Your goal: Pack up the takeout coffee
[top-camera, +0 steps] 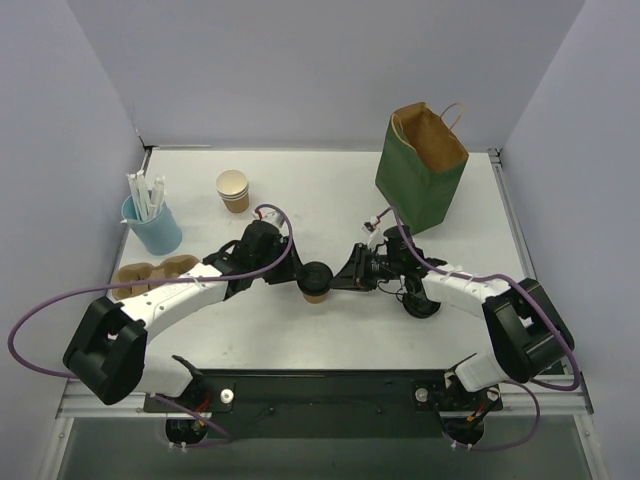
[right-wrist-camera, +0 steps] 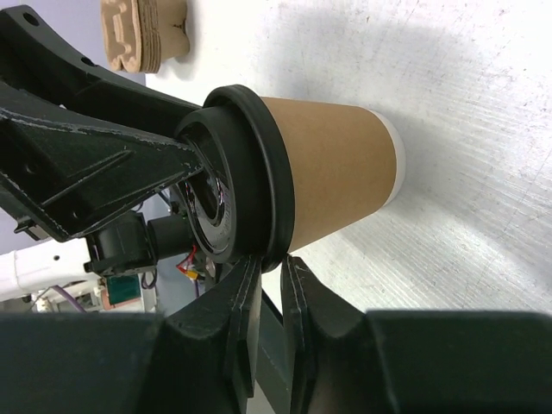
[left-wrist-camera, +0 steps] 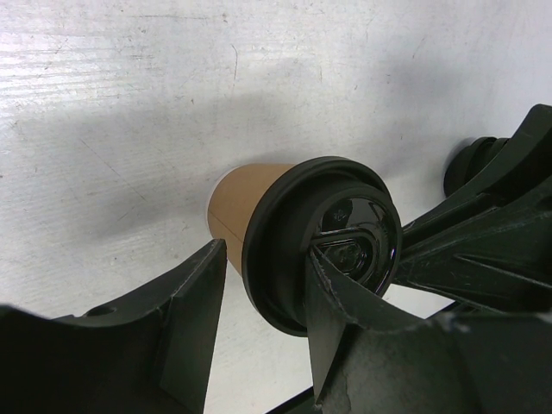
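Standing between opposing jaws, takeout coffee (top-camera: 316,281)

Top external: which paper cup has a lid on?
The takeout coffee, front and centre: brown cup with a black lid on. The tan cup at back left is lidless, cream inside showing.

Pair of arms, one on each side of the takeout coffee (top-camera: 316,279).
- Left arm (top-camera: 175,295), left of the coffee: the links were white-shelled and the joint housings black. A purple cable (top-camera: 12,345) looped from shoulder to wrist.
- Right arm (top-camera: 462,288), right of the coffee: it had the same white and black finish, with a purple cable (top-camera: 572,345).
- Left gripper (left-wrist-camera: 263,259) and right gripper (right-wrist-camera: 272,263): the fingers were matte black and ribbed, with scuffed edges.
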Motion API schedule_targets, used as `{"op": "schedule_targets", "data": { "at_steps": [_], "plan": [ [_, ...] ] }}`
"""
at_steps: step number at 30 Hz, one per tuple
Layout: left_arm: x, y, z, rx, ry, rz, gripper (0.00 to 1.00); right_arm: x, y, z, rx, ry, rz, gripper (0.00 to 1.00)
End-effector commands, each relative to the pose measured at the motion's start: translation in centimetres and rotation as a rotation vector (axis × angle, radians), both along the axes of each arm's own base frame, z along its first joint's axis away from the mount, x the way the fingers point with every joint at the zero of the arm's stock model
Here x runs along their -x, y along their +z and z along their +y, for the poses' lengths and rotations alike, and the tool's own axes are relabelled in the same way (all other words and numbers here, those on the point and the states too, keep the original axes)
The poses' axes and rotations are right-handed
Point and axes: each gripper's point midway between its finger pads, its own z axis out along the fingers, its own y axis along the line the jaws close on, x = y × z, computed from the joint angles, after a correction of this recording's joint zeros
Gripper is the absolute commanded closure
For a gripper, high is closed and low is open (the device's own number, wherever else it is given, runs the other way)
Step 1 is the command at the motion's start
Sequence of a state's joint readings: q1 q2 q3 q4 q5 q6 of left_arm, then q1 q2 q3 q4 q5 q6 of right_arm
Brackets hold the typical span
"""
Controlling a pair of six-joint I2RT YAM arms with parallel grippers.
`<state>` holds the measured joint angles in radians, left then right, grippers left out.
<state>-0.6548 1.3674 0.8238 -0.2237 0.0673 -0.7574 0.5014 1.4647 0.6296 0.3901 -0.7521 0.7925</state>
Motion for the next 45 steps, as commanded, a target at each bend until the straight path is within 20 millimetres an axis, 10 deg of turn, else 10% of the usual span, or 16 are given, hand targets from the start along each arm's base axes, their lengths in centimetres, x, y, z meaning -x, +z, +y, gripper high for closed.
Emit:
{"op": "schedule_targets", "data": {
  "at_steps": [1,17,30,40,45],
  "plan": [
    [1.4,-3.1,1.3,-0.082,0.007,0.064,0.50,-0.1,-4.1,-2.8,0.115,-0.103,0.043,0.86],
    [2.4,-6.3,2.2,-0.129,0.029,0.120,0.51,2.8,-10.9,-6.4,0.286,-0.199,0.127,0.89],
    [-0.6,0.7,-0.6,-0.063,-0.026,0.014,0.49,-2.0,5.3,-1.7,0.008,-0.092,-0.127,0.63],
    [-3.7,9.9,-1.2,-0.014,-0.045,-0.130,0.27,-1.9,7.4,-4.7,0.310,-0.084,-0.262,0.43],
    [-3.6,9.7,4.4,-0.155,0.077,-0.153,0.22,-1.8,8.2,-4.8,0.513,-0.071,-0.332,0.28]
  ]
}}
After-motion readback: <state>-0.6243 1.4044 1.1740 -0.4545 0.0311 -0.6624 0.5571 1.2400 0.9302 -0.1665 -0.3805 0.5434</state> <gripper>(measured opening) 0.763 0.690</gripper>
